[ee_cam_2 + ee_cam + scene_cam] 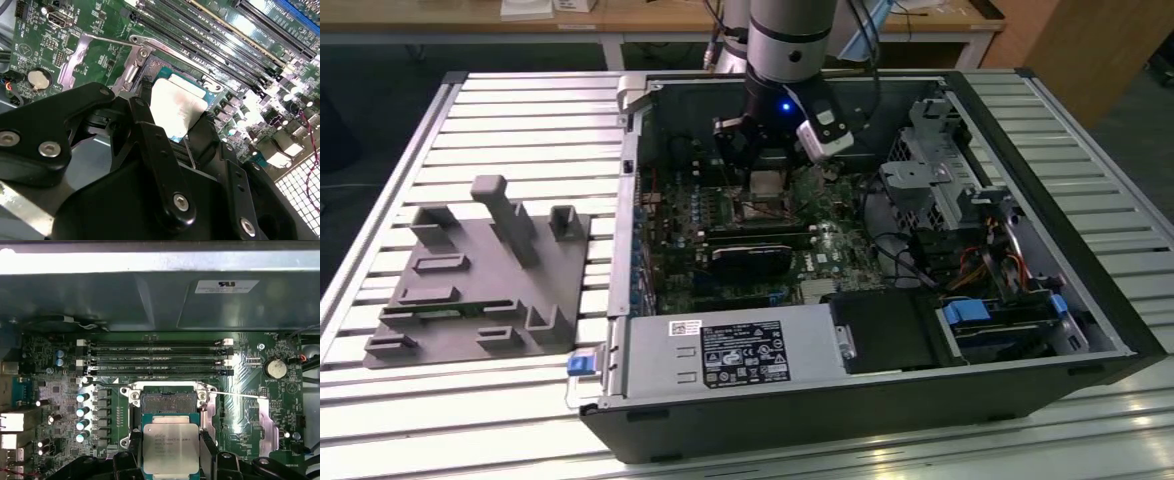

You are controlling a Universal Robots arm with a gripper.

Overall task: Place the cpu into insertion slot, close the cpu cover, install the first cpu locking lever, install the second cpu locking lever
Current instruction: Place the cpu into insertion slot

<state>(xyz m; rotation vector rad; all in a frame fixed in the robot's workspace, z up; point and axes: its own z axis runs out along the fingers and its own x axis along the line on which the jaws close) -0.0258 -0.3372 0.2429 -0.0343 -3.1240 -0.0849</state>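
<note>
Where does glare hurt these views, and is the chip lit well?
First wrist view: a white band blows out above the grey metal case wall, but the pale silver square cpu in the black pincer is evenly lit. Second wrist view: part of the green motherboard washes out, and the cpu face glares. Exterior view: the slatted metal table reflects brightly.

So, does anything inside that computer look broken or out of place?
Nothing looks damaged or askew. The only loose part is the silver chip, held in the gripper near the open socket, not yet seated in it.
</note>
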